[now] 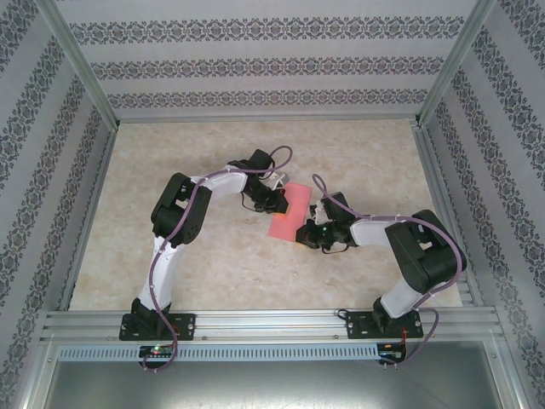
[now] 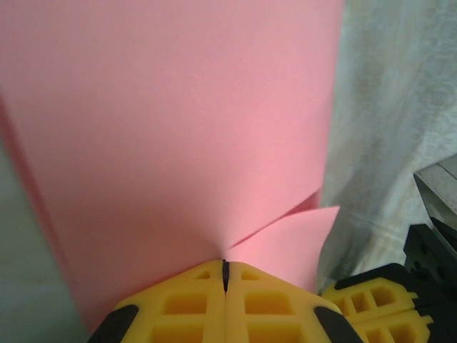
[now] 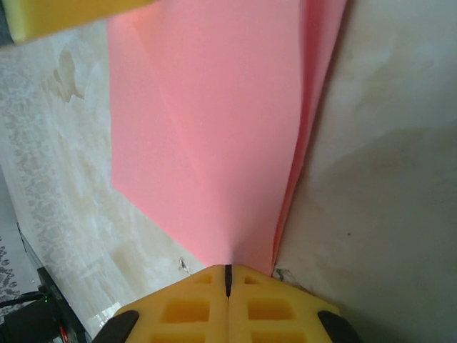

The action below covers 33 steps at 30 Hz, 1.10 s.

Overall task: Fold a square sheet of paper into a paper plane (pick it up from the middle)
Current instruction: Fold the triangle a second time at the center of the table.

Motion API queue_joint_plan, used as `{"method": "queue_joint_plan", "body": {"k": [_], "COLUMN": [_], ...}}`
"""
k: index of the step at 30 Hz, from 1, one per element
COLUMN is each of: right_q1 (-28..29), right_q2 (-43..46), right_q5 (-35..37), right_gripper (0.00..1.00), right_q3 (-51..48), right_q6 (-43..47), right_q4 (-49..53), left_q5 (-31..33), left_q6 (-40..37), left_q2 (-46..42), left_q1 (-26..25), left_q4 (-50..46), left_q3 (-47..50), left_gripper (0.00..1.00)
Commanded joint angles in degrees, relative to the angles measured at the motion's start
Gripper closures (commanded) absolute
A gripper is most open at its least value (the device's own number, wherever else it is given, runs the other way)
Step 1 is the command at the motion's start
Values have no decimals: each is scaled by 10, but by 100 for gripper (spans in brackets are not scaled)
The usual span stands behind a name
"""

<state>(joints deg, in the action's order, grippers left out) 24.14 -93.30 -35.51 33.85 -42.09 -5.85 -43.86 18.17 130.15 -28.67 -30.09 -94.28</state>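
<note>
Pinching folded pink paper sheet [image 1: 289, 213] from opposite edges: left gripper [image 2: 225, 266] and right gripper [image 3: 228, 271], both clamped tight on it. Sheet spans gap between them near table [image 1: 213, 273] centre, layers parting beyond yellow fingertips.

Top cam high behind arms, wrist cams close-up, all share sheet [image 1: 289, 213]

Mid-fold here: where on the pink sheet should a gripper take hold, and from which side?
I'd pinch an edge, coming in edge-on from the side, not from above. The square sheet of paper is thin and partly folded, with layers doubled, so probably only its edges offer a bite. The left gripper and right gripper are shut on opposite sides of it this way.
</note>
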Motion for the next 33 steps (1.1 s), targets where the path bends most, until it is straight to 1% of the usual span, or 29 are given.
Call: {"method": "queue_joint_plan", "body": {"k": [1,6,9,13,17,19,21,24,28,33], "right_q1": [3,1,1,0,-1,-1,-1,-1,-1,-4], "right_q2": [-27,-33,-34,-27,-23,-22,-22,-24,-20,-22], "right_q5": [14,10,7,5,4,5,6,7,10,13], "right_gripper": [94,94,94,94,94,94,94,94,94,94], "right_q3": [-19,-22,-19,-13,-11,-10,-10,-7,-5,-6], "right_q6": [4,2,2,3,4,4,3,1,2,4], "right_q4": [47,37,33,36,39,40,38,36,41,43], "left_q5": [39,38,22,3,10,15,15,22,25,39], "left_q6": [-12,-10,2,37,59,76,100,120,137,137], "left_q2": [4,-11,-35,-92,-125,-137,-140,-128,-106,-86], "left_q1": [15,22,21,8,-21,-33,-43,-58,-77,-82], "left_q4": [-40,-52,-48,-7,14,40,70,98,112,111], "left_q3": [-46,-76,-68,8,68,96,117,122,127,135], "left_gripper": [93,92,92,92,91,92,92,93,93,94]}}
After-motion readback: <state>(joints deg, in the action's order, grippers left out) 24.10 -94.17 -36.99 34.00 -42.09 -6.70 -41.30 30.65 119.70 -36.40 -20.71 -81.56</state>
